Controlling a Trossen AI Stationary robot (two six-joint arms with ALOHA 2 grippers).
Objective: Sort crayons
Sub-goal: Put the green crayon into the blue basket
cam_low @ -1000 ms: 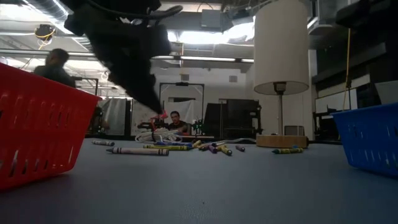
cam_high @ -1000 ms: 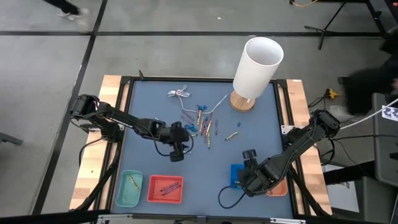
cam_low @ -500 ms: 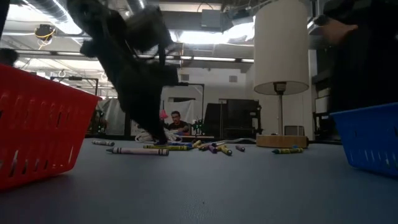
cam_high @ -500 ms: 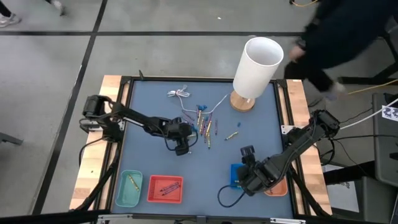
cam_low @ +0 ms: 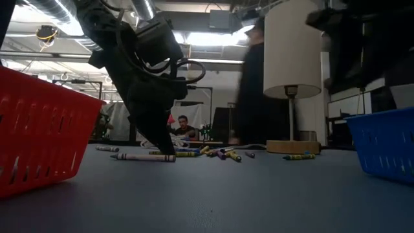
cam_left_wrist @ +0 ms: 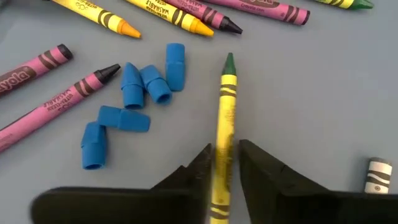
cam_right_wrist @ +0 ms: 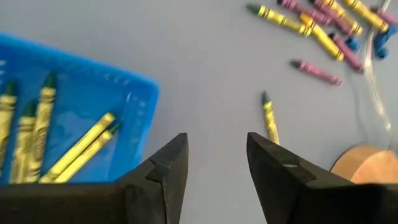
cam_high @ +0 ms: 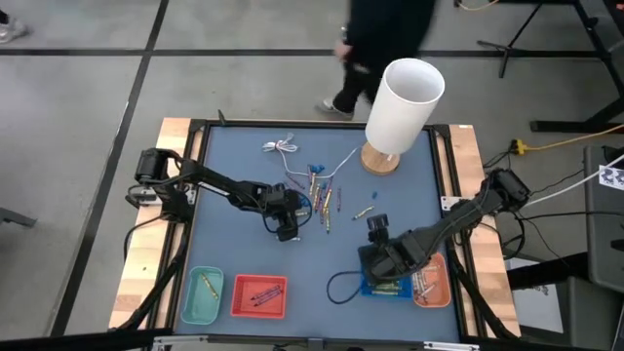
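The left end effector point(cam_left_wrist: 225, 167) straddles a yellow, green-tipped wax crayon point(cam_left_wrist: 224, 124) lying flat on the blue desk point(cam_left_wrist: 311, 93), fingers closing across its long axis but not clearly clamped. The right end effector point(cam_right_wrist: 217, 165) hangs open beside the blue plastic basket point(cam_right_wrist: 124, 93), farther from the pile.

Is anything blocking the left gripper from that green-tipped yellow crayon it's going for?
Nothing visible. The left gripper already straddles the green-tipped yellow crayon, a finger on each side. The blue bits lie off to one side, apart from it.

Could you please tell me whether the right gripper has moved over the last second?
Yes. In the high view the right gripper has shifted up the picture from beside the blue basket, a little toward the lamp's wooden base, jaws open.
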